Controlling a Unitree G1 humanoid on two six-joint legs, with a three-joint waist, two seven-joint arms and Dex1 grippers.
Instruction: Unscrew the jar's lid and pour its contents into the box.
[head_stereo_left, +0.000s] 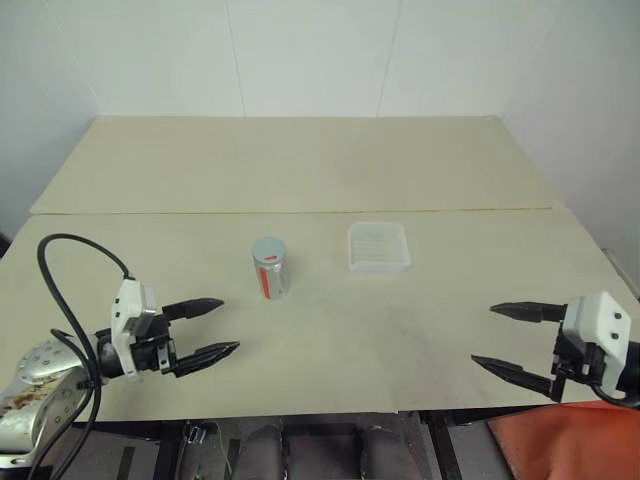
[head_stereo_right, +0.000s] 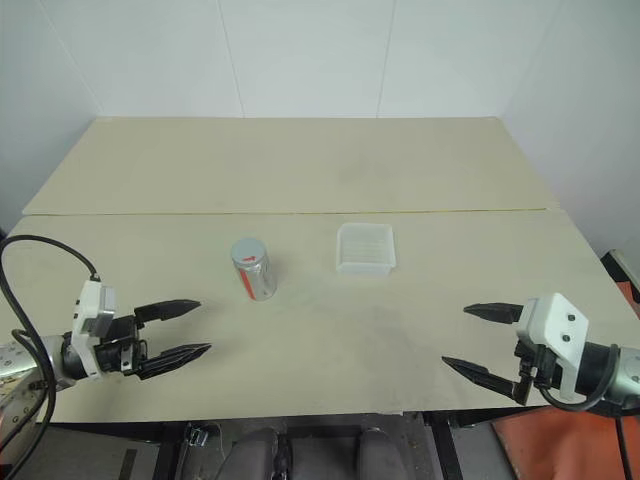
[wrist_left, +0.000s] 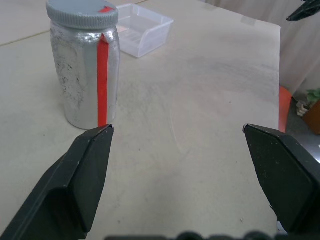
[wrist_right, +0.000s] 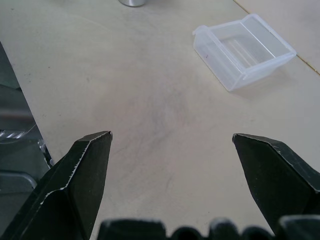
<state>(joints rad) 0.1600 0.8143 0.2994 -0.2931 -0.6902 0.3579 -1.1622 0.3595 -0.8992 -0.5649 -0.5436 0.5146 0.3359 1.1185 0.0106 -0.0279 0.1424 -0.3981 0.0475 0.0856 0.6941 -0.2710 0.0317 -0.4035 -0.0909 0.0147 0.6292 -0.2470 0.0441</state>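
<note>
Both end effectors, left (head_stereo_left: 208, 327) and right (head_stereo_left: 508, 342), I hold spread and empty at the tabletop's (head_stereo_left: 300, 170) near edge, ready for the capped jar (head_stereo_left: 270, 269).

no text can be read anywhere; the jar (wrist_left: 85, 75) bears only a plain red stripe.

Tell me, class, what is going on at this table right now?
Nothing is being handled yet. A two-armed robot has both arms low over the near edge of a table. The left gripper and right gripper are open and empty, jaws spread wide, each well short of the things. A jar stands upright near the middle with its lid still on. A box sits empty on the table to the jar's right, apart from it.
</note>
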